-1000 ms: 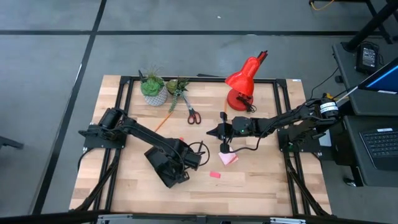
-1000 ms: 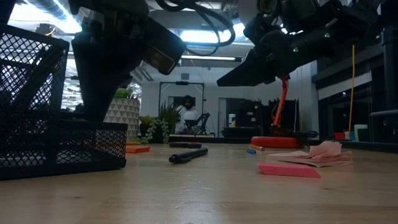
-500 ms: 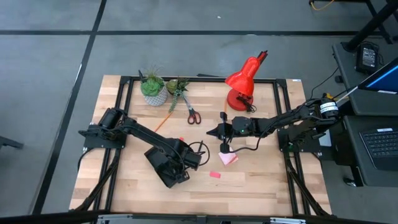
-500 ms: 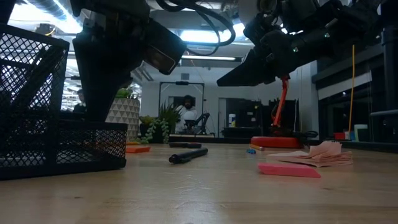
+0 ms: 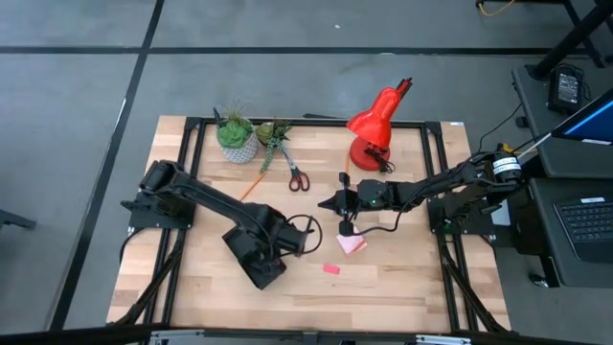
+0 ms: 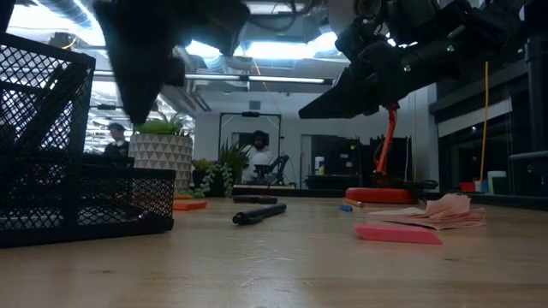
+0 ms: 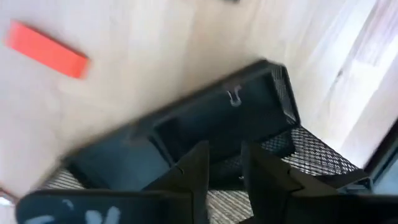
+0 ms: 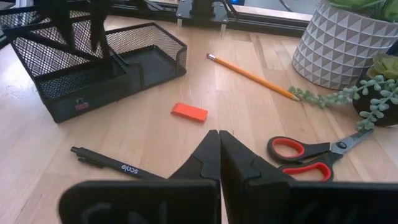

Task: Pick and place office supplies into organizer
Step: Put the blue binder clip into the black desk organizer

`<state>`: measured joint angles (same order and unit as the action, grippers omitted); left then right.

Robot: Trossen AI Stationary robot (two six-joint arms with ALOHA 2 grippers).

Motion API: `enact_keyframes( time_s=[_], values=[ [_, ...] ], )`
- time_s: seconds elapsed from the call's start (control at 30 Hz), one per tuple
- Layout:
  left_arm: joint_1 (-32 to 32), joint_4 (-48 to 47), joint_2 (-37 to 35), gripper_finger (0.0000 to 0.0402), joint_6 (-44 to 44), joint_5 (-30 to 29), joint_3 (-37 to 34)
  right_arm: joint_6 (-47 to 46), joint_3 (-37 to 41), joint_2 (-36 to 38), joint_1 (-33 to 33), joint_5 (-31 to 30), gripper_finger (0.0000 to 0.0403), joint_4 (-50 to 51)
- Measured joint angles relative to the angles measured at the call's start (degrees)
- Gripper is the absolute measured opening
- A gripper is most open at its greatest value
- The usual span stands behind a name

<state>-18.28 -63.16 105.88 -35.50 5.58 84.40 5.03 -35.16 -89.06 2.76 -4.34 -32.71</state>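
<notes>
1. Left claw (image 7: pixel 224 177) is hovering over the black mesh organizer (image 5: pixel 251 257), fingers slightly parted, gripping nothing.
2. Right claw (image 8: pixel 219 149) is hanging closed and empty above the desk (image 5: pixel 402 278), near the black pen (image 8: pixel 115 165).
3. Scissors (image 8: pixel 317 155), pencil (image 8: pixel 252 76) and red eraser (image 8: pixel 189 112) are lying loose on the desk.

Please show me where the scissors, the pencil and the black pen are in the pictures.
scissors (image 8: pixel 309 160): right wrist view, on the red handles.
pencil (image 8: pixel 252 76): right wrist view, middle of the orange shaft.
black pen (image 8: pixel 118 165): right wrist view, middle of the barrel.
</notes>
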Motion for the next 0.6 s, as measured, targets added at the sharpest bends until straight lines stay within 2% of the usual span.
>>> enact_keyframes(
  time_s=[0.3,0.43,0.6],
  values=[
    [0.0,0.5,-6.4,0.0057,14.5,-13.8,-0.1,1.3,0.0,0.0,0.0,0.0,0.0000,0.9],
    [0.4,0.9,-8.5,0.0045,19.1,-16.2,-1.8,1.4,0.0,0.0,0.0,0.0,0.0000,1.0],
    [1.7,6.7,-13.2,0.0020,21.4,-16.9,-7.5,1.7,0.0,0.0,0.0,0.0,0.0000,1.2]
  ],
)
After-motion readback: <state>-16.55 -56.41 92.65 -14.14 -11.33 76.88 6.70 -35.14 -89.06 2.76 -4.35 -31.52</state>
